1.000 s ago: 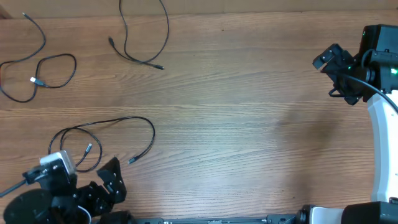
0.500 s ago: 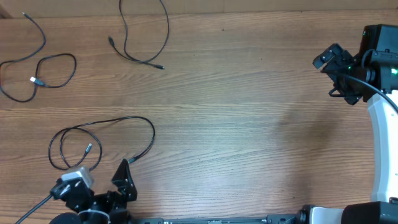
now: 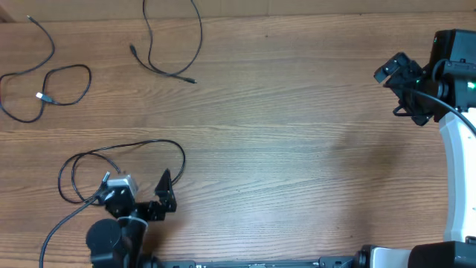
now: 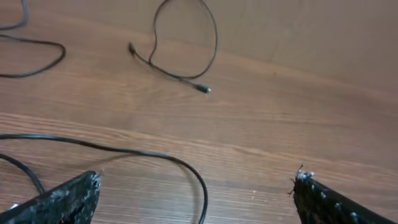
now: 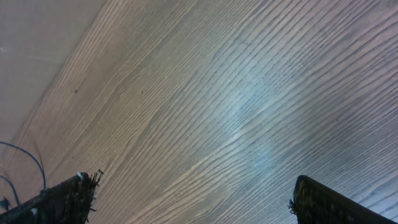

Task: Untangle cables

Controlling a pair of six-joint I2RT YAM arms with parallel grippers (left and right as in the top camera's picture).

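Wood table point(image 3: 297, 149) | looped cable point(image 3: 160, 141) just ahead of left hand point(image 3: 138, 187), spread wide, empty | right hand point(image 3: 401, 93) agape, well apart

Pretty much the whole middle of the table point(image 3: 297, 164), plus everything from 3 round to 6 o'clock, is bare wood, so a hand can sweep through there no problem. The clutter's all on the left. The looped cable point(image 3: 149, 142) at 8 o'clock runs across between the spread fingers of the left hand point(image 3: 143, 186). The U-shaped cable point(image 3: 199, 41) is at 11 and the corner cable point(image 3: 88, 77) at 10. Open lanes run between those three. The right hand point(image 3: 390, 93), at 2 o'clock, has only wood around it.
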